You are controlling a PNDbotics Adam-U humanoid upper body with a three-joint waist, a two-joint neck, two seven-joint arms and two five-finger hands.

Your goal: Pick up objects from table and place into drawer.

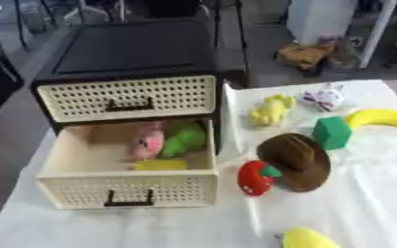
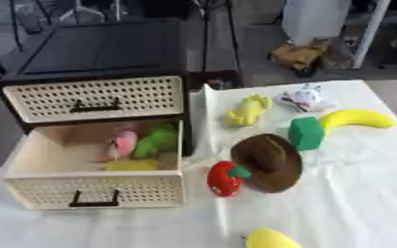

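Drawer [image 1: 127, 190] open (perhaps three toys inside)

Your lower drawer [image 1: 127, 191] stands pulled open, holding pink [image 1: 148, 143], green [image 1: 185, 139] and yellow [image 1: 160, 165] items. On the desk [image 1: 354, 208] beside it: brown hat [image 1: 297, 161] touching red strawberry [image 1: 254, 178], green block [image 1: 330, 132], banana [image 1: 381, 117].

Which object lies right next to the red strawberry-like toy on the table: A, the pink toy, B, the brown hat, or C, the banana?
B: the brown hat lies against the red toy's right side, while the banana lies farther back and the pink toy is inside the open drawer.
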